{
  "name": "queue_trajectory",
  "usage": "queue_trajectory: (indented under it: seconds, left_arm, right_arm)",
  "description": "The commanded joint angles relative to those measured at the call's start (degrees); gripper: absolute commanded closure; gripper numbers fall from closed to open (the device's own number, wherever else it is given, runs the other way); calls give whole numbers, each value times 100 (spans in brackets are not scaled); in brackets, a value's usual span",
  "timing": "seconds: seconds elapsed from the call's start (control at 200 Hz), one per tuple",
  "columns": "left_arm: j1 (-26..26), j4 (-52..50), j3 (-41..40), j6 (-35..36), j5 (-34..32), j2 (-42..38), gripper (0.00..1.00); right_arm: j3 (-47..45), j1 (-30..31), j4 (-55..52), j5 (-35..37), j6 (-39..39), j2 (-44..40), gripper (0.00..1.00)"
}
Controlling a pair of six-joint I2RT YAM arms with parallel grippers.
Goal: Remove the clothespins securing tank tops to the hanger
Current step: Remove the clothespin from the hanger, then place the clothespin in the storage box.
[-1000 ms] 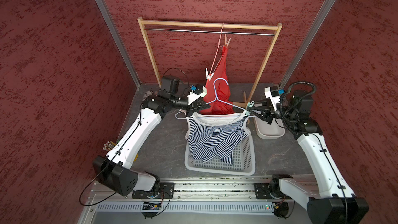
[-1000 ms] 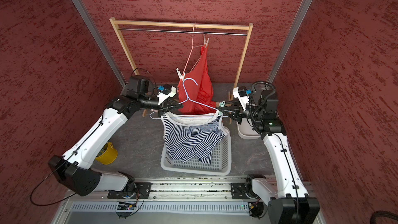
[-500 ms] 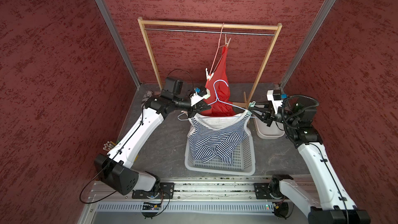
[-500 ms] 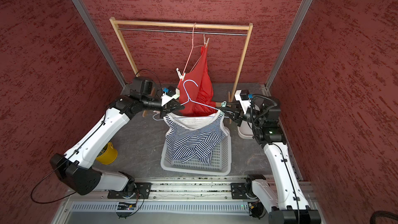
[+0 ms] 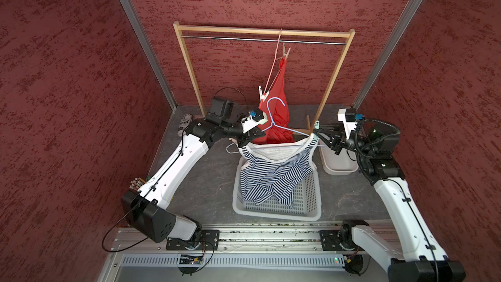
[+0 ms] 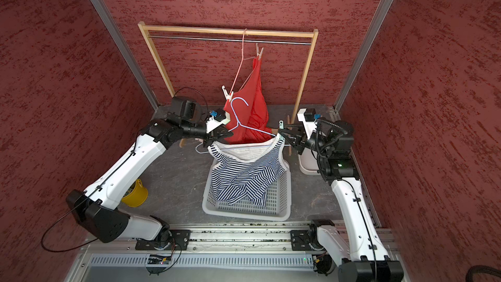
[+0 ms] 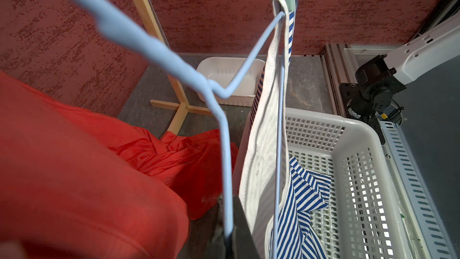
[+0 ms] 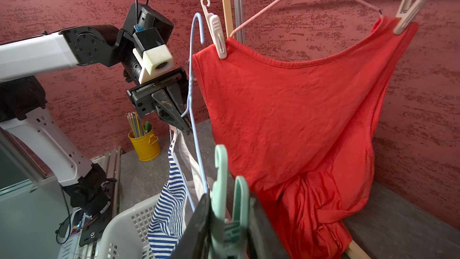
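Clothespin [image 8: 220, 183], mint green, pinched in right pincer [image 5: 318, 133], left pincer [image 8: 186, 127] clamped on blue hanger [image 7: 224, 170]

A white perforated basket [image 5: 273, 214] sits on the grey desk [image 5: 211, 180]. A small white tub [image 5: 339, 170] lies beside the wooden rack [image 5: 188, 63]. A yellow cup [image 6: 135, 193] holds pencils [image 8: 134, 123].

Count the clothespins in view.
3: white plastic clothespin and beige clothespin on the orange-red tank top's straps; mint-green clothespin, in the right gripper, on the navy-striped tank top. More may be hidden.
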Motion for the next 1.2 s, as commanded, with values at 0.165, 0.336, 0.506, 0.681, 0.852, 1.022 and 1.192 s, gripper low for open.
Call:
queue_trajectory:
  seconds: [0.165,0.336,0.506,0.681,0.852,1.022,1.192]
  left_arm:
    - [-236,156,-162,-34,-258,-122,100]
    - [-109,668,-265,-374,-11,-341,100]
    - [18,1067,-454,-447,404,-627,100]
    - [1,892,-472,-392,191,-581,100]
    - [-76,764,-500,-366,-4,-435,100]
    - [-127,805,-578,-366,38,-432,100]
    - [-140,808,-671,-306,47,-428,100]
  right_arm:
    - [-95,-21,465,464,1,-100,100]
    - [-302,-23,433,419,-63,-55,100]
    - [-416,-18,491,650,-11,-133,100]
    - [-355,-25,694,876,145,-181,100]
    - [-367,-46,992,1012,352,-354,100]
    - [-200,-141,510,2294,454,-258,100]
    - [-239,-538,275,3108,732,-244,100]
